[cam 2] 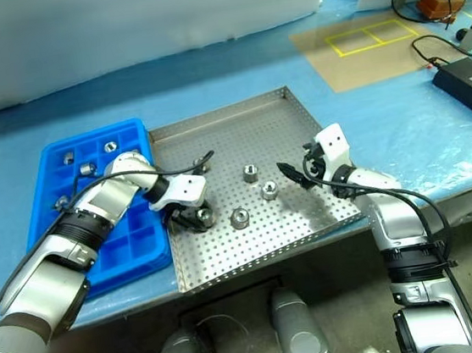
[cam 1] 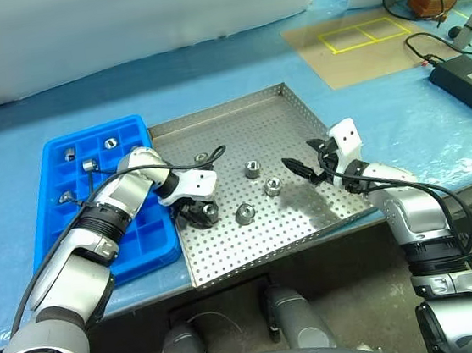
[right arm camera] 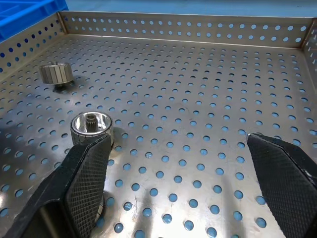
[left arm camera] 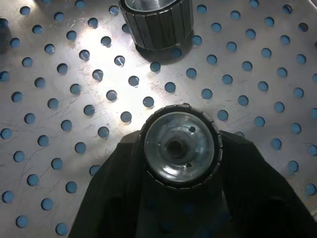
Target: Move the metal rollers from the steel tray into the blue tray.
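Steel tray point(cam 1: 239, 125) sits on a blue-covered bench, its left rim just beside the blue tray point(cam 1: 72, 238); four metal rollers lie in the blue tray's far compartments, e.g. one at point(cam 1: 109, 144); the near compartments are partly hidden by the left forearm. Left gripper point(cam 1: 199, 215) is down on the steel tray's near-left floor, fingers closed around one roller point(left arm camera: 180, 148), which in the left wrist view sits end-on between the two black fingers with its central hole facing the camera; a second roller point(left arm camera: 156, 22) stands just beyond it on the perforated floor. Loose rollers in the steel tray: one near the left rim beside a black cable point(cam 1: 202, 157), one mid-tray point(cam 1: 253, 170), one to its right point(cam 1: 273, 186), one nearer the front edge point(cam 1: 244, 214). Right gripper point(cam 1: 305, 158) hovers over the right part of the steel tray, fingers spread wide, nothing between them; in the right wrist view a roller point(right arm camera: 90, 128) stands just beside one finger point(right arm camera: 86, 173); whether they touch I cannot tell. Beyond the tray: a tan mat with yellow tape squares point(cam 1: 365, 38); a black box point(cam 1: 468, 82) with cables at the right.
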